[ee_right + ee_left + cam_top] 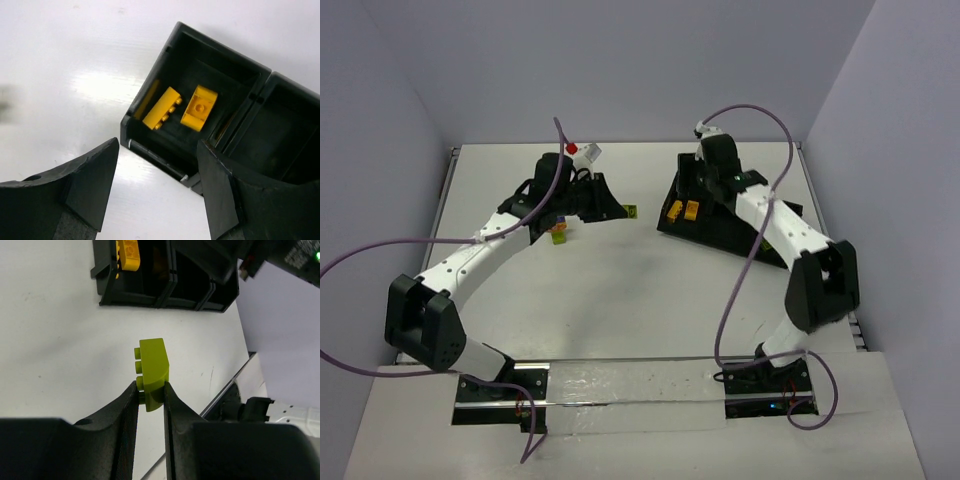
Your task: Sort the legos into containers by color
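Black tray [154, 75], end bin [200, 70]: 2 yellow bricks [162, 107].
L gripper [150, 395] pinches lime brick [152, 362]; R gripper [156, 150] agape, empty, over bin. White tabletop [620, 300], lilac walls [620, 60].

A white table [640, 300] stands between pale lavender walls [620, 60].

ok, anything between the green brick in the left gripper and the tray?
Table between green brick and tray is bare. Only the right arm hangs over the tray, right gripper above the yellow bricks.

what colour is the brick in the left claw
Lime green; the brick pinched in the left claw shows best in the left wrist view.
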